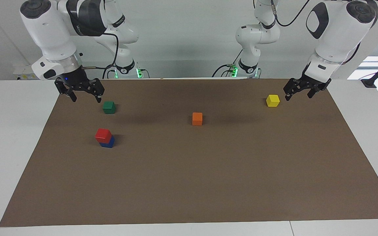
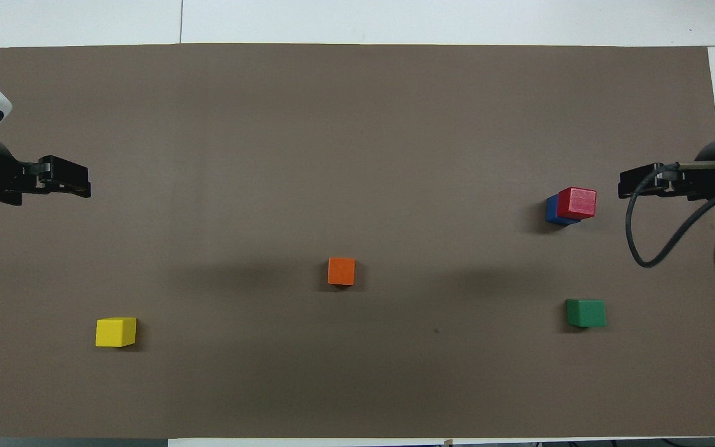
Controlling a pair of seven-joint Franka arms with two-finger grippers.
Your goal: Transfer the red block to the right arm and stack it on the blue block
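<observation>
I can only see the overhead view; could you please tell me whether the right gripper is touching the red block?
Observer: No. From the facing view, the right gripper hangs in the air above the mat, apart from the red block, fingers open and empty.
Operator: Thank you. Does the red block sit flat on the blue one?
Observer: Yes, it rests level on the blue block, though their edges are slightly out of line.
Operator: And the left gripper?
Observer: The left gripper waits raised off the mat beside the yellow block, open and holding nothing.
</observation>
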